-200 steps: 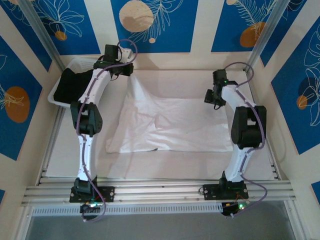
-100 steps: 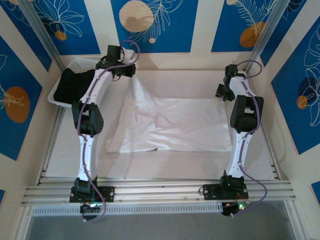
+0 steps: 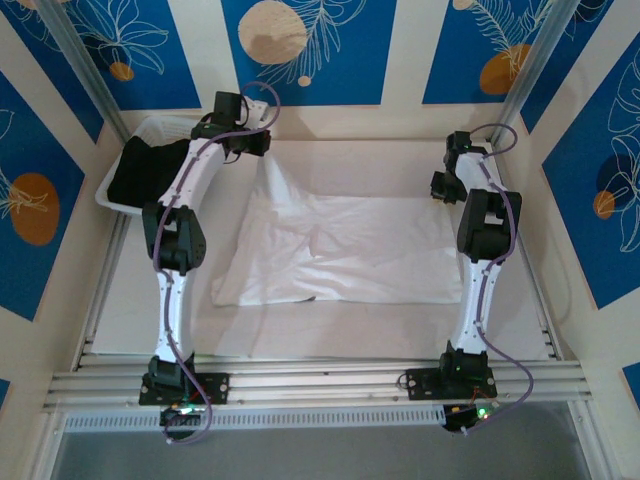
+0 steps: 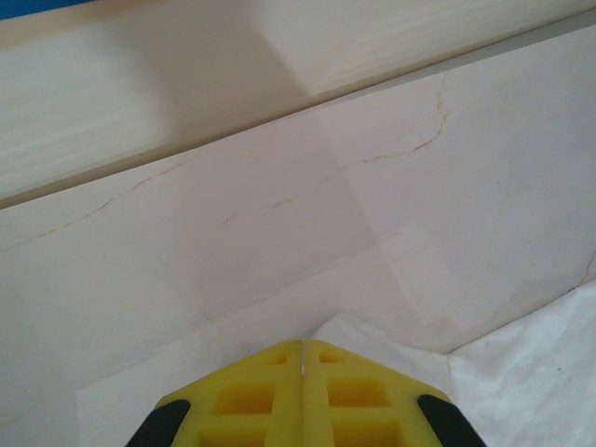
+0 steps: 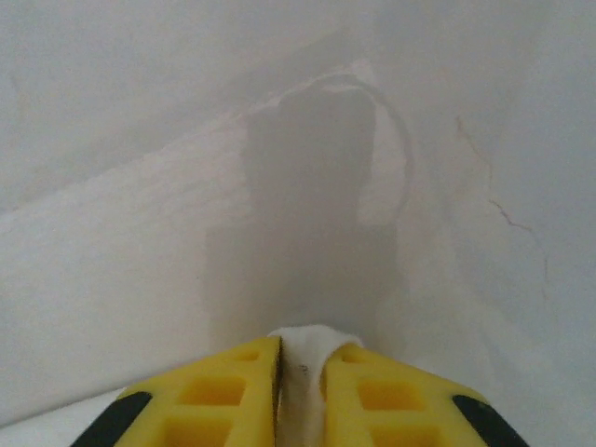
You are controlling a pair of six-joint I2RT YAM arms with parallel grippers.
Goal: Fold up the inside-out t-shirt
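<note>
While the top view shows the inside-out t-shirt (image 3: 340, 250) spread between my arms, peaked up to my left gripper (image 3: 265, 152) and meeting my right gripper (image 3: 438, 188), I should raise both corners evenly. Left wrist: pads (image 4: 251, 396) pressed together over a cloth corner. Right wrist: pads (image 5: 223, 391) pinch a thin fold, so pull gently.

enclosure walls (image 3: 400, 50) in blue panels and cream stripes, printed with white leaf outlines and orange and cream discs; slanted aluminium posts (image 3: 85, 72) at the far corners; white, hairline-cracked worktop (image 3: 330, 328), evenly lit; aluminium rails (image 3: 320, 385) along its near edge.
</note>
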